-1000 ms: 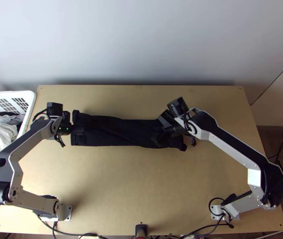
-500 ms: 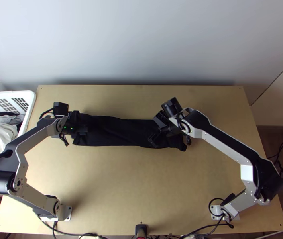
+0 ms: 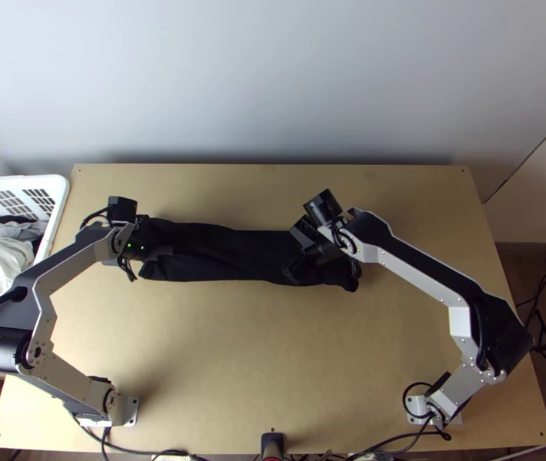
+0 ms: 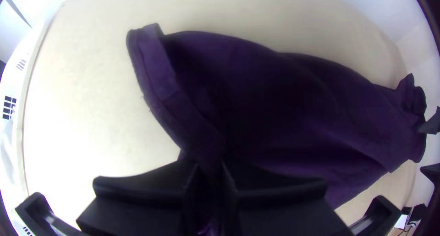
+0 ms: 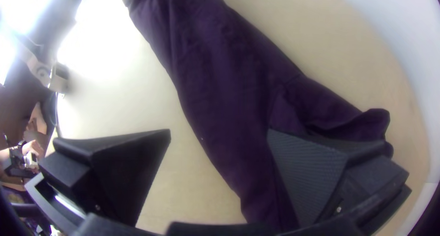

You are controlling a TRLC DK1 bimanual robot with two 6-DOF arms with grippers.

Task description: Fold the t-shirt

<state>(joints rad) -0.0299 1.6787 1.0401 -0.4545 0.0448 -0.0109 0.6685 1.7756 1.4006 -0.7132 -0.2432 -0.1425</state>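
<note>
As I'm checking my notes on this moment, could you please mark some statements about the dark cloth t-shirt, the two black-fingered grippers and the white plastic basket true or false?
1. The dark cloth t-shirt lies as a long strip across the light wooden table. True.
2. The right gripper has its fingers pressed together. False: they stand wide apart.
3. The left gripper has cloth between its fingers. True.
4. The white plastic basket is at the top view's right edge. False: it is at the left edge.
</note>
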